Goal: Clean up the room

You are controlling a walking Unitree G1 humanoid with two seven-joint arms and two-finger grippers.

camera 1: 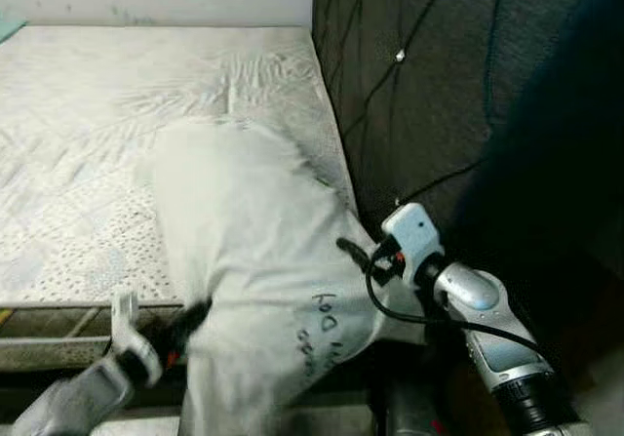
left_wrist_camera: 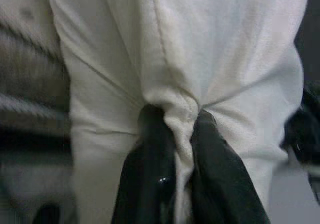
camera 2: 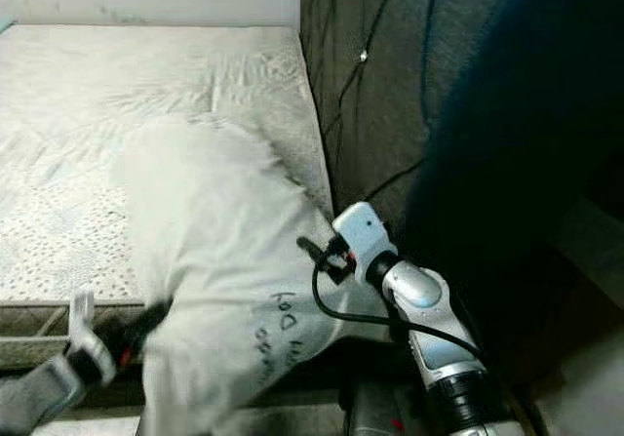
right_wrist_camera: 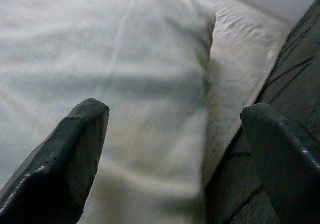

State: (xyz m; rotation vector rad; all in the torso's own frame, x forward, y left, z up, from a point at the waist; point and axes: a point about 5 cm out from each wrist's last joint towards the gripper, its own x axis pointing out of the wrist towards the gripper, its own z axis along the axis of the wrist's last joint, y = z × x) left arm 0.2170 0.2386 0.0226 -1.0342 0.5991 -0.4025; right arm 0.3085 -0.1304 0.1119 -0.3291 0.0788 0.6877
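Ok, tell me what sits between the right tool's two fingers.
In the right wrist view the right tool stands open; between its fingers lies the white pillow's edge, with the bare mattress beyond.

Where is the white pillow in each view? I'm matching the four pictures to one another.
Left eye view: pillow at centre, hanging over the mattress edge.
Right eye view: centre-left.
Left wrist view: its fabric bunched in the left gripper.
Right wrist view: beyond the open right gripper.
Shared landmark: the dark headboard.
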